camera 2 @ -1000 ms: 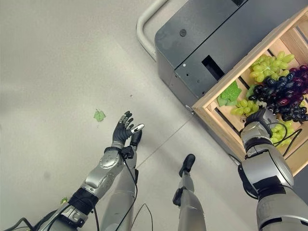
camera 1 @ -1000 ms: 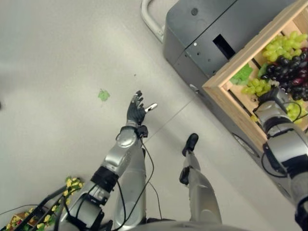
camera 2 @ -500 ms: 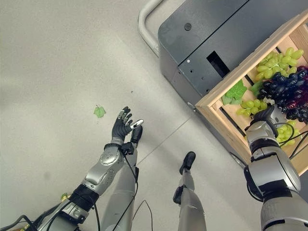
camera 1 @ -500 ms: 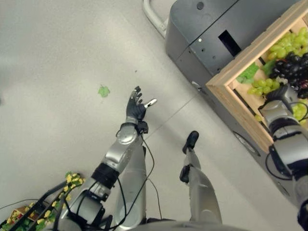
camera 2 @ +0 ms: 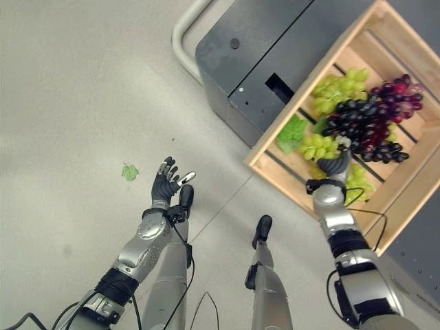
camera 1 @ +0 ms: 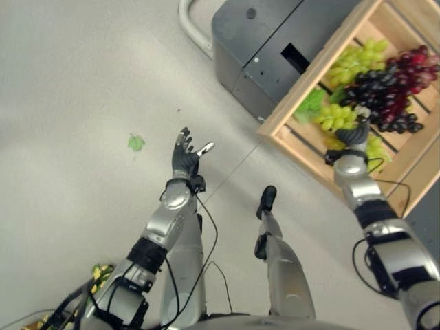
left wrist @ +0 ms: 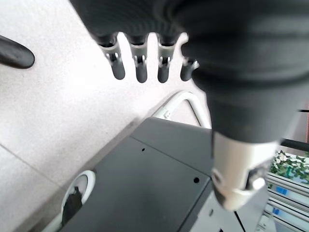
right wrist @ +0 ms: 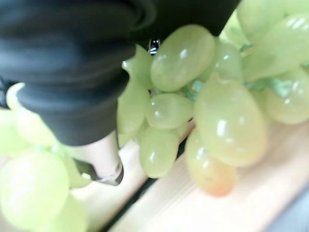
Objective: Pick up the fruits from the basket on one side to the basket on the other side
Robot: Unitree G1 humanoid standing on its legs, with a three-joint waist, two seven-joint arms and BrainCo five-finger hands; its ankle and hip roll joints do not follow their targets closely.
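A wooden crate (camera 1: 295,152) on a grey cart holds bunches of green grapes (camera 1: 337,115) and a dark purple bunch (camera 1: 385,93). My right hand (camera 1: 352,135) is down inside the crate, pressed among the green grapes just below the dark bunch. In the right wrist view the green grapes (right wrist: 227,121) crowd right against the hand's dark cover and thumb (right wrist: 104,162). My left hand (camera 1: 184,152) is held out over the bare floor, open and holding nothing, its fingers (left wrist: 140,67) straight.
The crate sits on a grey metal cart (camera 1: 254,48) with a white tubular handle (camera 1: 192,31). A green leaf (camera 1: 136,142) lies on the floor left of my left hand. Yellow flowers with green leaves by a dark frame show at the lower left.
The camera has shifted, so more of the crate shows and it lies further left. My right hand stays among the green grapes. The left hand holds its pose.
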